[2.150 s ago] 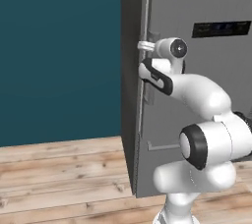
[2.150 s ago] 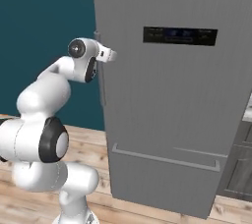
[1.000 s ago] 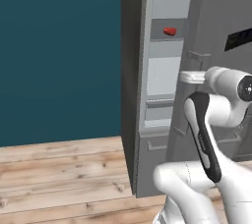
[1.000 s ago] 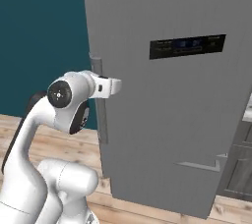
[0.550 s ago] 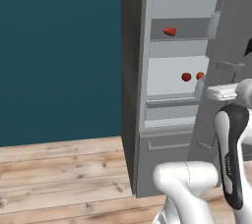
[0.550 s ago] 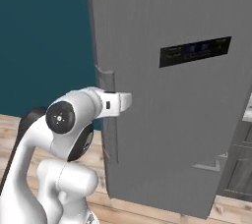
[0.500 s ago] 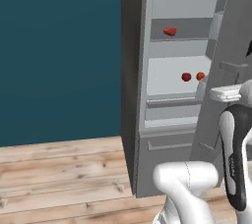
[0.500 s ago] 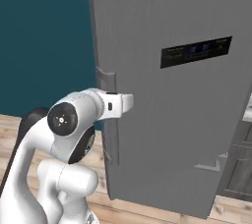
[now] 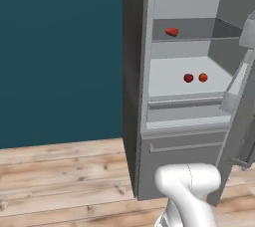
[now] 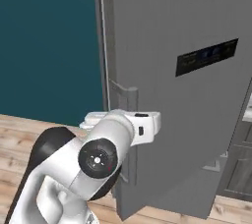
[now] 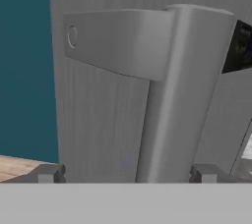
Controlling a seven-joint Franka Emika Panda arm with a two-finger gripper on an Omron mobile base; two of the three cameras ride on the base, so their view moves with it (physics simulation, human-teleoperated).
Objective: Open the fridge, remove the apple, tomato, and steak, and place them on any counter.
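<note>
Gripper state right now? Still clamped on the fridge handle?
Gripper: open, one fingertip on each side of the fridge door handle, not clamped on it.

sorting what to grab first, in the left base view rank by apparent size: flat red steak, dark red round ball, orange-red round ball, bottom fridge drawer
1. Grey bottom fridge drawer, by far the largest.
2. Flat red steak, slightly wider, on the higher shelf.
3. Dark red round ball and orange-red round ball look alike; no ranking.
</note>
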